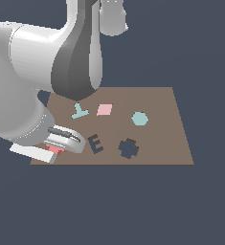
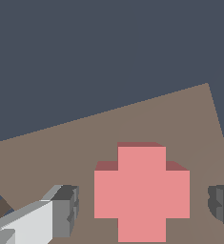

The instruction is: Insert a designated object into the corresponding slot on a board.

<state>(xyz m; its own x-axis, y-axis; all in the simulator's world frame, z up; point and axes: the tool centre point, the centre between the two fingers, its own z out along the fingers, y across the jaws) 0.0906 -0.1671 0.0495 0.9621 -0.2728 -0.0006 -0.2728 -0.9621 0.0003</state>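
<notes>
The coral-red cross-shaped designated object [image 2: 142, 193] lies flat on the brown board [image 2: 132, 124], close to the board's corner. My gripper [image 2: 144, 207] is open and straddles it, one grey fingertip [image 2: 65, 212] on each side with a gap to the piece. In the exterior view the gripper [image 1: 56, 145] is low over the board's [image 1: 166, 134] near corner at the exterior view's left, and only a sliver of the red piece [image 1: 54, 150] shows beneath the hand. The dark cross-shaped slot [image 1: 129, 149] is empty, further toward the exterior view's right along the near edge.
A dark E-shaped cutout [image 1: 95, 143] sits between the gripper and the slot. Behind them lie a teal T-shaped piece [image 1: 79, 111], a pale pink diamond [image 1: 104, 109] and a teal hexagon [image 1: 139, 118]. The arm's big white links [image 1: 32, 72] hang over the board's left side.
</notes>
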